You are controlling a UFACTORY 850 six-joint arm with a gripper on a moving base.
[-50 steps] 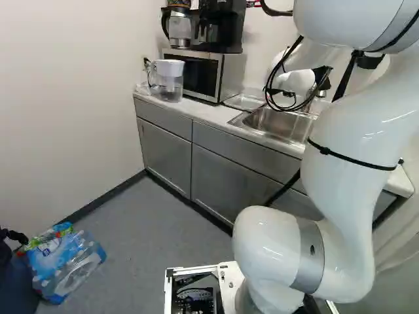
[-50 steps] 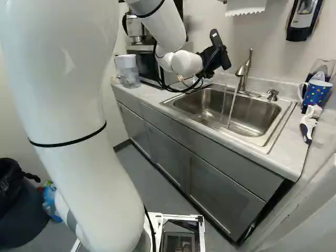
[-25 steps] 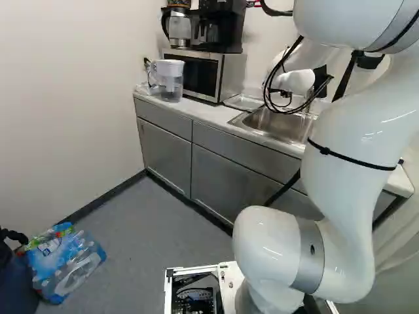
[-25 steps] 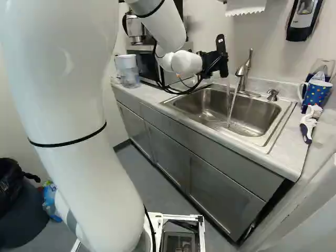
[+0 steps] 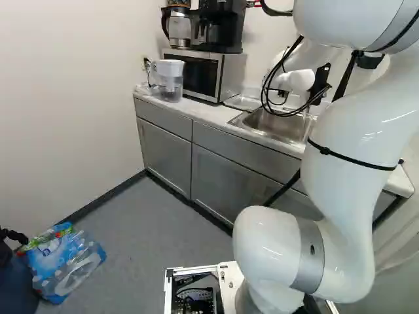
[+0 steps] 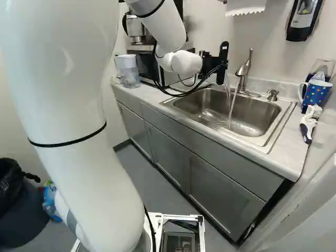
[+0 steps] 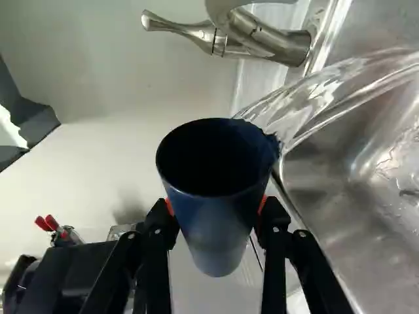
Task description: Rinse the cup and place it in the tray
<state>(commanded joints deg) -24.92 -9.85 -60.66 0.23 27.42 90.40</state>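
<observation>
Base frame [image 6: 199,231]: at foot of R base view. Arm [image 6: 73,131] rises beside it, extends fwd over counter [image 6: 149,94], wrist end near sink [image 6: 247,113]. Gripper [image 6: 221,65]: above sink's near-microwave end, L of faucet in R base view.

Gripper state (wrist view): fingers [image 7: 278,229] part-open, set apart by cup width; 1 finger per side, orange pads [image 7: 263,204] against cup wall. Cup [image 7: 216,222]: dark blue, tapered, gripped btwn both fingers; mouth faces wrist cam, narrow base points away. Water [image 7: 314,98] meets cup rim on sink side & extends over basin. R base view: 1 stream falls below gripper, 1 below faucet [image 6: 244,68]; both enter sink.

Floor, L base view: bottle pack [image 5: 65,261], L side. R base view: dark bin [image 6: 21,210], L edge.

Counter, R end: brush [image 6: 310,123]; spotted mug [image 6: 316,94] just behind it. Shallow metal tray [image 5: 243,103]: btwn sink & microwave [image 5: 226,72], partly hidden; contents N/A (can't tell). Pitcher [image 5: 169,82]: beside microwave. Coffee maker [image 5: 224,26] & carafe [image 5: 179,27]: atop microwave. Wall, R base view: dispenser [image 6: 303,18], upper R.
</observation>
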